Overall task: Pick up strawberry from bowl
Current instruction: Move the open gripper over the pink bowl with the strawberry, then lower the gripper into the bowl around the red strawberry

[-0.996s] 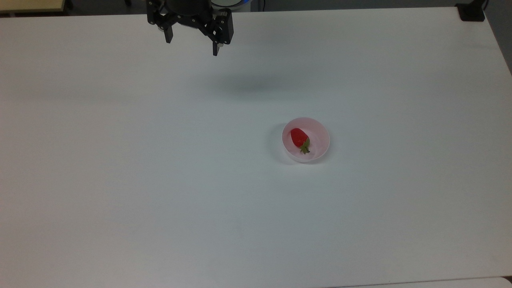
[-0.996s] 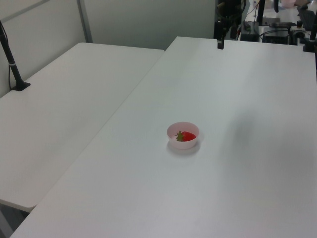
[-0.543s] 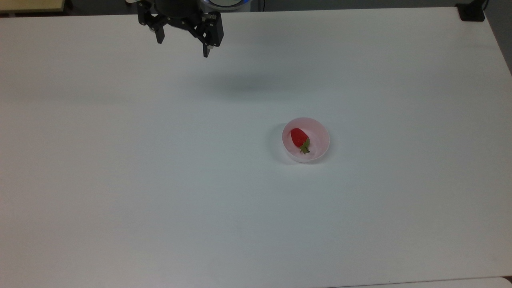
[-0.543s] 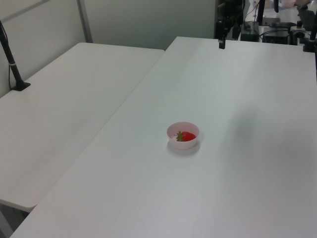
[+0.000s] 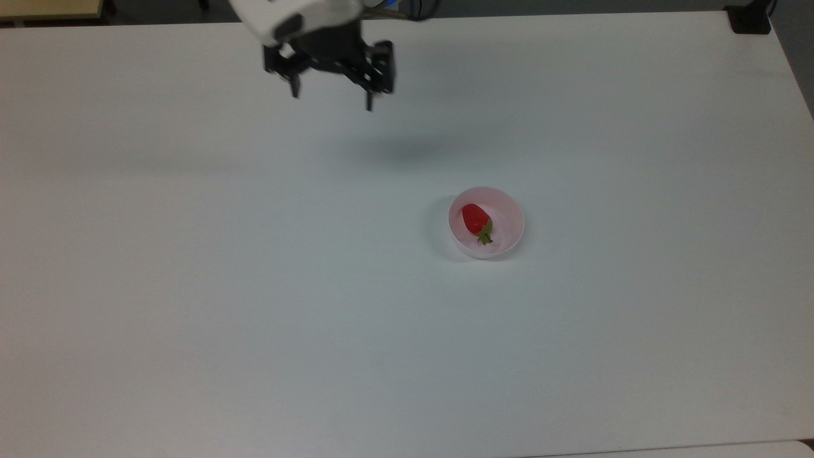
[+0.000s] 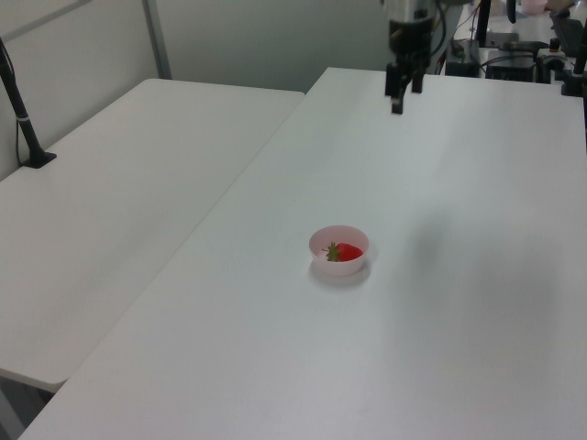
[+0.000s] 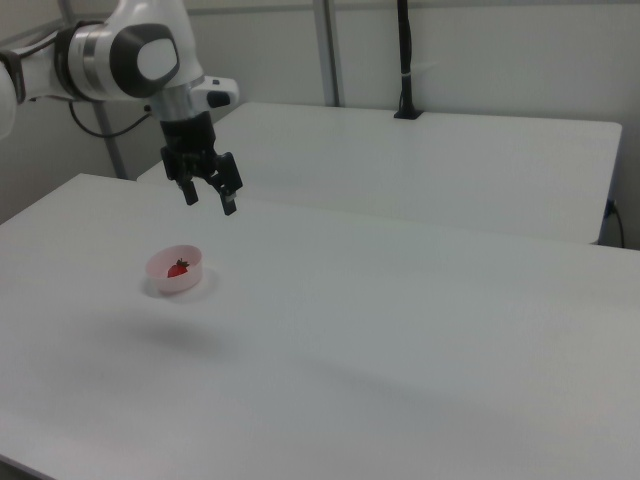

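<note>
Since half a second ago the gripper (image 5: 331, 102) has shifted toward the top view's right and a little lower in that view, closer to the bowl (image 5: 502, 245) though still well apart from it, and more of the white arm housing (image 5: 294, 14) now shows above it. In the left view the gripper (image 6: 396, 104) has likewise come forward over the table edge, and in the right view it (image 7: 209, 201) hangs in the air above and to the right view's right of the bowl (image 7: 189, 281). Its two black fingers (image 5: 369, 102) are spread wide apart and hold nothing. The bowl and the strawberry have not moved. The strawberry (image 5: 474, 218) lies on its side inside the bowl, toward the top view's left of the bowl's floor, glossy red with a green leafy cap pointing toward the top view's lower right; in the left view it (image 6: 347, 251) shows as a red spot with the green cap on the left view's left, and in the right view it (image 7: 179, 268) is a small red speck. The bowl (image 6: 327, 238) is round, pale pink and smooth inside. It stands on a plain white table (image 5: 254, 305) that carries a soft shadow (image 5: 397, 151) below the gripper. A second white table (image 6: 119, 211) adjoins it, with a black post (image 6: 20, 110) clamped at its far edge, and grey partition walls (image 7: 480, 50) stand behind.
</note>
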`<action>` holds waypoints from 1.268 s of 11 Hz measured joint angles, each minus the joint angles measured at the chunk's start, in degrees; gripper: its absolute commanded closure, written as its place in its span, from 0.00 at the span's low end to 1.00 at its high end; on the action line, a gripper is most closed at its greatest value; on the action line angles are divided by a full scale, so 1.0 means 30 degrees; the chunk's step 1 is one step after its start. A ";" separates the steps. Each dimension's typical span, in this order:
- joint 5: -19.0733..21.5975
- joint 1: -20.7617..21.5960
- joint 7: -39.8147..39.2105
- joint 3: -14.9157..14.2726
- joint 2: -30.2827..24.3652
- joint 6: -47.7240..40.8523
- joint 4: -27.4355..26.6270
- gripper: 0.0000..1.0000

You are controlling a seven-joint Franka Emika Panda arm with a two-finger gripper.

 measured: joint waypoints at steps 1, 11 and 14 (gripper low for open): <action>0.0153 0.0561 0.0015 0.0024 0.0465 0.0816 0.0025 0.00; 0.0260 0.4426 0.1153 0.0056 0.5701 0.6568 0.0745 0.33; 0.0032 0.5045 0.1416 0.0057 0.6291 0.7236 0.0809 0.32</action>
